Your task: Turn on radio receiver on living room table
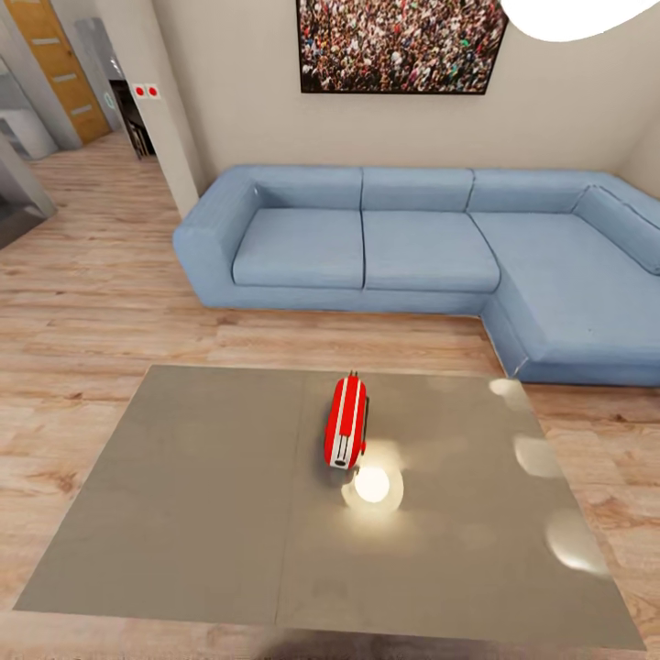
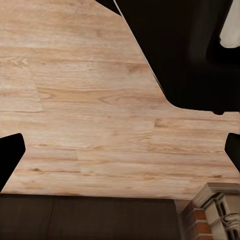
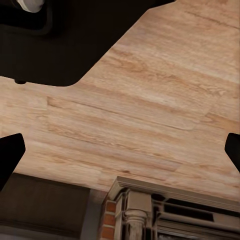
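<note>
A blue L-shaped sofa [image 1: 431, 266] sits against the beige wall, under a framed crowd picture [image 1: 401, 44]. A white lamp [image 1: 573, 16] hangs at the upper right. Pale wood plank floor [image 1: 101, 275] runs toward a wooden door [image 1: 60, 64]; a brick-and-white fireplace surround [image 3: 165, 212] stands on it

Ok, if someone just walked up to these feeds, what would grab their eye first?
The red radio first, lying alone near the middle of the glossy grey-brown table, beside a bright lamp glare. Behind the table, the blue sofa wraps the far wall and right side, with a crowd picture hanging above it.
</note>
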